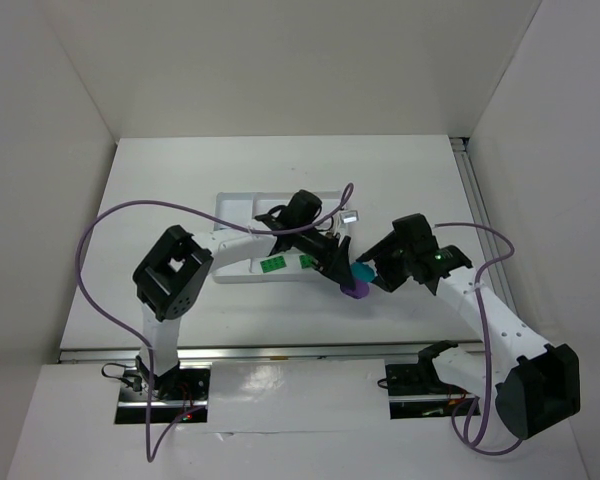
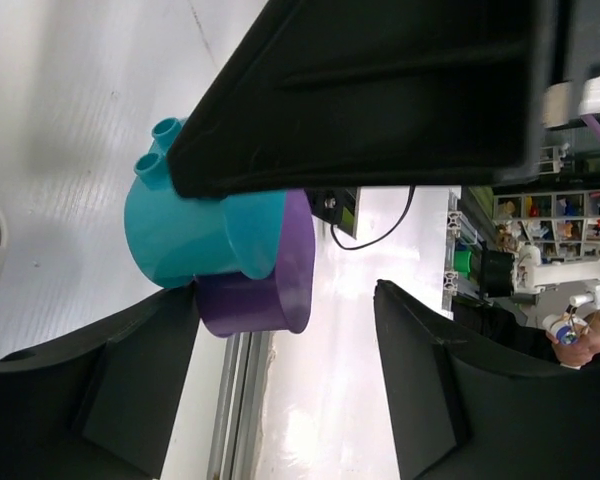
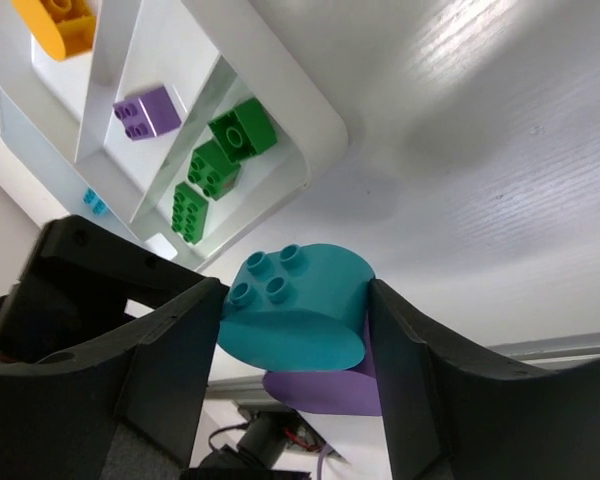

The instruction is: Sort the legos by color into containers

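Our right pincer (image 3: pixel 292 340) clamps the stiff, light teal brick (image 3: pixel 295 300). The left pincer (image 2: pixel 280 300), apart, should pinch the purple brick (image 2: pixel 260 285) on its seemingly slick sides.

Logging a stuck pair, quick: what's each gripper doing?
Left gripper: open, purple brick at its jaws, not clamped.
Right gripper: closed on the teal brick.

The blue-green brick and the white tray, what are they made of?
The teal brick looks like hard plastic: it is smooth, one even colour, has a soft shine, and has neat moulded studs on top. The white tray is probably plastic too, with thin walls, a rounded corner and a glossy surface.
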Robot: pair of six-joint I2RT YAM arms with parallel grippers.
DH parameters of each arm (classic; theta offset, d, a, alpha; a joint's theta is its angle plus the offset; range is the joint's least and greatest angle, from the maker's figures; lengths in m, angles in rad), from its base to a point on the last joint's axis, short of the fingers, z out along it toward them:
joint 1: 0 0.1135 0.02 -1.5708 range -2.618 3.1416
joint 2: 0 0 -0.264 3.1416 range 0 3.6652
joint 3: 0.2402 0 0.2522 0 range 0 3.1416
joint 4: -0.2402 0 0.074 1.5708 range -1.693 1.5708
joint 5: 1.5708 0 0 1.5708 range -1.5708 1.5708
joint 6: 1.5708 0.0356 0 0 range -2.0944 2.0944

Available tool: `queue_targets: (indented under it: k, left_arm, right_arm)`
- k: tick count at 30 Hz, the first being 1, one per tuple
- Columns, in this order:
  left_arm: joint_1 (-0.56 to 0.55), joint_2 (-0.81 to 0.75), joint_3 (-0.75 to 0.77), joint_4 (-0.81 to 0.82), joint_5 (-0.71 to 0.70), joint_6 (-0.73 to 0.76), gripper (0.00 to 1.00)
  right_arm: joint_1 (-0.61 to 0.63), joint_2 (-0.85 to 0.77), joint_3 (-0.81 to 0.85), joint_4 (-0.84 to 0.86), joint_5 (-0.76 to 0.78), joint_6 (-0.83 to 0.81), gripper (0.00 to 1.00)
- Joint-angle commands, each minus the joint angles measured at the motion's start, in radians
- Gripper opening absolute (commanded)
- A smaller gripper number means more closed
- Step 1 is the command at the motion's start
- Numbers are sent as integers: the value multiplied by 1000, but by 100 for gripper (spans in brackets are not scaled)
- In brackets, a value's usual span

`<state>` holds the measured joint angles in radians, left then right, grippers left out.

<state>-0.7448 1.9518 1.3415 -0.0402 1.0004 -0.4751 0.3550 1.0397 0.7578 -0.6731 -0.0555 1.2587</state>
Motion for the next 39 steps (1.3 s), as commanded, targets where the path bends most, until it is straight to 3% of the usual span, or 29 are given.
queue_targets:
  k: [1, 4, 10, 13, 21, 22, 23, 25, 28, 29, 32, 36, 39]
  left_arm:
    - [-5, 24, 1, 32, 32, 0, 79]
    - [-5, 33, 10, 54, 43, -25, 70]
    - [-5, 65, 41, -3, 33, 6, 78]
    - [-5, 76, 41, -3, 24, -6, 75]
    - [-5, 76, 41, 42, 24, -42, 40]
    - [-5, 76, 41, 51, 38, -55, 33]
    - [-5, 67, 41, 60, 38, -56, 18]
    - [5, 58, 41, 60, 47, -80, 2]
    - [33, 36, 41, 36, 75, -80, 0]
    - [48, 26, 41, 36, 87, -80, 0]
    - [79, 16, 50, 25, 142, -91, 0]
    - [101, 16, 134, -110, 211, -24, 0]
    - [128, -2, 154, -95, 273, -54, 0]
  right_arm:
    - [-5, -12, 60, 27, 11, -2, 58]
    - [-5, -12, 49, 38, 11, -2, 58]
    - [-5, -23, 61, 38, 11, 7, 57]
    - [-5, -23, 61, 38, 11, -2, 57]
    - [-5, -23, 61, 38, 11, -2, 57]
    - [-5, -23, 52, 38, 11, -2, 57]
    - [-5, -23, 52, 38, 11, -2, 57]
    - [-5, -33, 52, 47, 11, -13, 68]
    - [-5, -62, 31, 130, -3, -76, 95]
    - [-5, -63, 31, 154, -26, -103, 98]
    - [-5, -63, 31, 201, -37, -224, 100]
    - [-5, -53, 43, 259, -93, -375, 98]
    - [-5, -44, 43, 310, -161, -478, 95]
